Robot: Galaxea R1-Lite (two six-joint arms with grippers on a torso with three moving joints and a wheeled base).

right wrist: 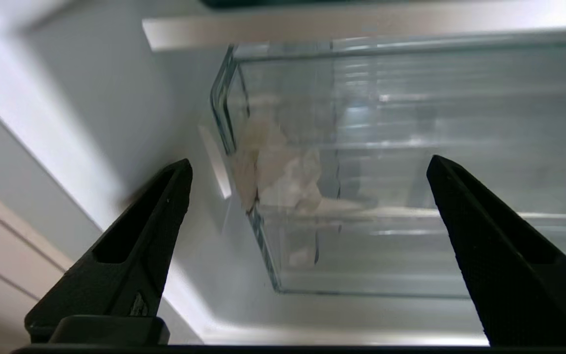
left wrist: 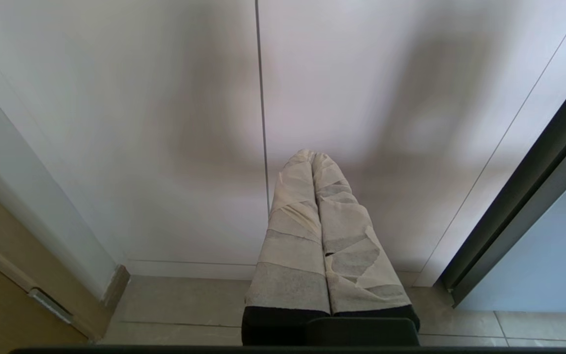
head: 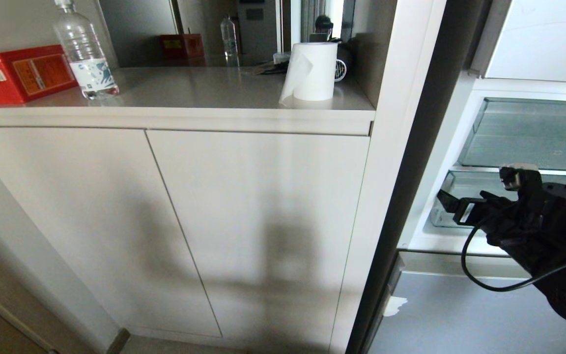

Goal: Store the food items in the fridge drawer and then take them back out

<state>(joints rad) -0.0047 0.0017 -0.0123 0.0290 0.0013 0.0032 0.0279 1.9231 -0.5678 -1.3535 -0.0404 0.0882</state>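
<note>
From my remote seat, the head view reads left to right as follows: a red box (head: pixel 17 73) with an orange label whose print I cannot read lies on the grey counter (head: pixel 204 91); just beside it stands a clear plastic bottle (head: pixel 84 49) with a blue-and-white label, also unreadable; farther right stands a roll of paper towel (head: pixel 311 71), with a mug (head: pixel 340 70) partly hidden behind it. Below the counter are two plain cabinet doors (head: pixel 165 221). My left gripper (left wrist: pixel 314 156), seen only from its own wrist camera, hangs in front of those doors above the tiled floor, its tape-wrapped fingers (left wrist: pixel 293 236) pressed together and holding nothing. To the right of a white upright panel the fridge stands open; a glass shelf (head: pixel 533 132) bears pale writing that begins "cool", the rest cut off. Under it sits the clear fridge drawer (right wrist: pixel 361 172), pushed into its bay; something pale shows through its near corner, too blurred to name. My right gripper (right wrist: pixel 307 196) hovers just in front of the drawer, fingers spread wide and empty. I can see no round fruit in any view.
</note>
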